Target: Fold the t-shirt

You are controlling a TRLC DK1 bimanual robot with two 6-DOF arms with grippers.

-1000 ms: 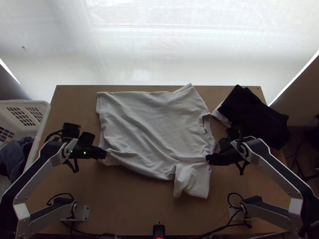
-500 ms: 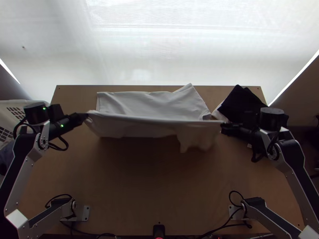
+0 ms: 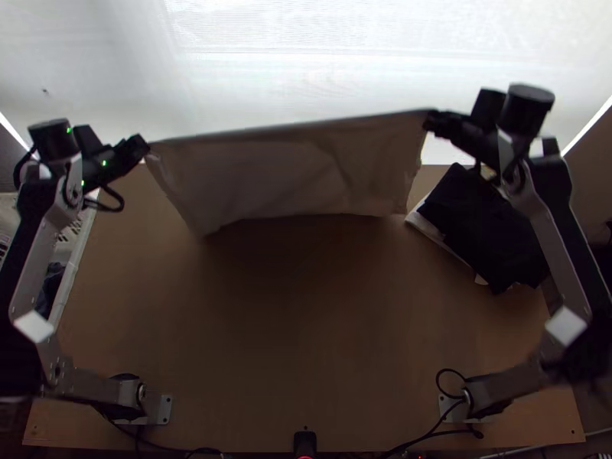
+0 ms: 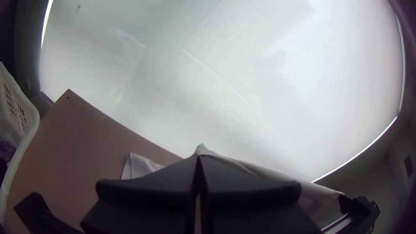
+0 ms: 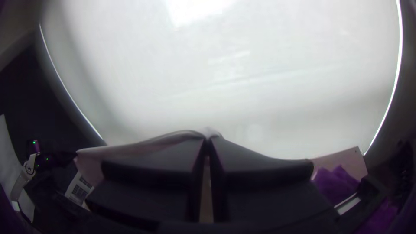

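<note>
Tabletop (image 3: 306,329), far side: shirt (image 3: 283,172) hangs | left gripper (image 3: 144,145), right gripper (image 3: 433,120) closed on upper corners | we judge it light, limp; grip corners

Wooden table (image 3: 291,344) with black cloth (image 3: 489,229) (some white cloth (image 3: 421,225) beneath).

The white t-shirt (image 3: 283,172) hangs stretched taut above the table's far side.
</note>
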